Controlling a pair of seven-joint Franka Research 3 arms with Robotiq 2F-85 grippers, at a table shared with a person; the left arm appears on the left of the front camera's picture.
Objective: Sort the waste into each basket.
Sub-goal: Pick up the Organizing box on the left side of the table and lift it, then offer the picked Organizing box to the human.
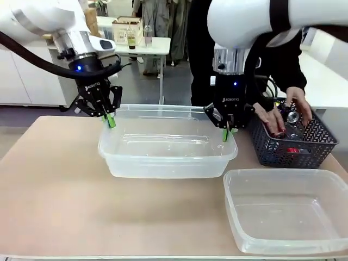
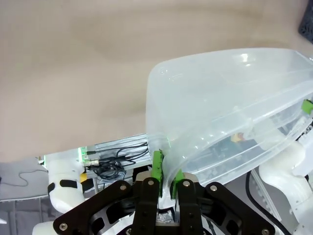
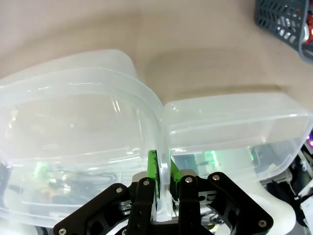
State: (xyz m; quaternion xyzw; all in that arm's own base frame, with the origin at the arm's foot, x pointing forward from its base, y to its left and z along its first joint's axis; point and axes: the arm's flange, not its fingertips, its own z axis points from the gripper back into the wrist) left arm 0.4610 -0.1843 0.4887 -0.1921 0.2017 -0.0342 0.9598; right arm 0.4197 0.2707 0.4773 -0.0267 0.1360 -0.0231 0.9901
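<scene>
**Two-arm grasp on one basket.** The left gripper (image 1: 110,120) and right gripper (image 1: 227,132) are each clenching the rim of a clear tub (image 1: 163,163), one at either side, so the tub is spanning between them. A second clear tub (image 1: 288,175) is sitting at the near right of the table (image 1: 54,185). Behind it, a person's hands (image 1: 296,109) are reaching into the dark lattice basket (image 1: 272,155), which is holding cans (image 1: 293,149).

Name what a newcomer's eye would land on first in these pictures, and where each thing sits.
Most striking is the clear tub at mid-table, its rim pinched on both sides by the left end effector and the right end effector. To the right, a person's hands reach into the dark grey basket of waste, and a second clear tub sits at the near right corner.
</scene>
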